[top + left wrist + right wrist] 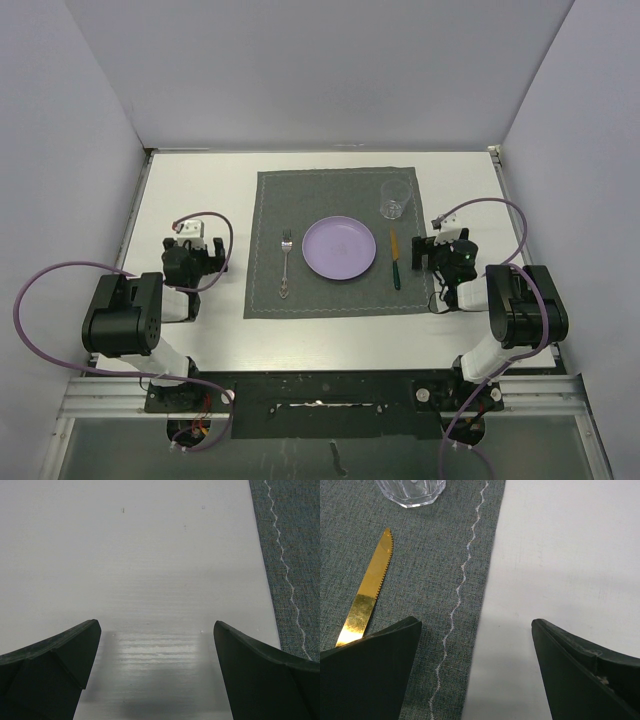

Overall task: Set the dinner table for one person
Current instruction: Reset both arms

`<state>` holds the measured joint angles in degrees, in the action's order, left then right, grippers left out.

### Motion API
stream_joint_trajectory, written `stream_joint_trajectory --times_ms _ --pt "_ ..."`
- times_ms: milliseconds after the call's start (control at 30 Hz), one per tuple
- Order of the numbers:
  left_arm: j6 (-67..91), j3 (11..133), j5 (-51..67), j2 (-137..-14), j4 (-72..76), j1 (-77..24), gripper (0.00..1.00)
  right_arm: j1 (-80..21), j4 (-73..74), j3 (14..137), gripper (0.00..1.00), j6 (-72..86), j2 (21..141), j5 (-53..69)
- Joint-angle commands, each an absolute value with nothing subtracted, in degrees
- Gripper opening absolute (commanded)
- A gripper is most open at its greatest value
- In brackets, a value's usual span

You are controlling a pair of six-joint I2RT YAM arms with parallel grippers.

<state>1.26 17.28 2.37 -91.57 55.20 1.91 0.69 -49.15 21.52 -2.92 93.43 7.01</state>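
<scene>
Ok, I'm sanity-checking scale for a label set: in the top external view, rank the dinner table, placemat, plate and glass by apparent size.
1. dinner table
2. placemat
3. plate
4. glass, clearly smallest, even though it stands up toward the camera.

Left gripper point(156, 626): jaws wide, empty, left of placemat point(295, 540).
Right gripper point(476, 622): jaws wide, empty, over placemat's right edge.
</scene>
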Motion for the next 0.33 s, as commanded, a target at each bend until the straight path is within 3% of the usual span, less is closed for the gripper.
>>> stream_joint_trajectory --times_ms 0,300 --pt "0.97 19.51 2.38 -91.8 56.74 1.67 0.98 0.29 -51.26 22.94 0.98 -3.16 93.25 5.7" --pt "0.98 19.51 2.37 -91.84 56.71 1.67 0.98 0.12 -51.31 22.94 0.98 -3.25 93.17 5.54"
